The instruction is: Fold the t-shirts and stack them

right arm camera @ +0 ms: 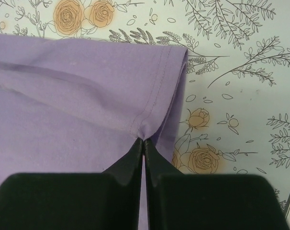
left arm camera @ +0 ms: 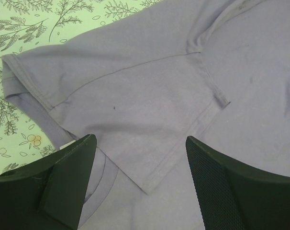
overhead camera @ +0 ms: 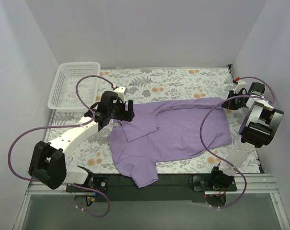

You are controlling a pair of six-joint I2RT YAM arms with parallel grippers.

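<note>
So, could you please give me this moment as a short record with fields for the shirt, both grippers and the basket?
t-shirt: lavender, spread on the floral table cover, one sleeve folded inward
left gripper: fingers open above the folded sleeve, holding nothing
right gripper: fingers shut on the t-shirt's hem edge
basket: white plastic, far left, apart from the t-shirt

Left hand (left arm camera: 140,141) spread wide, right hand (right arm camera: 144,142) clamped.
</note>
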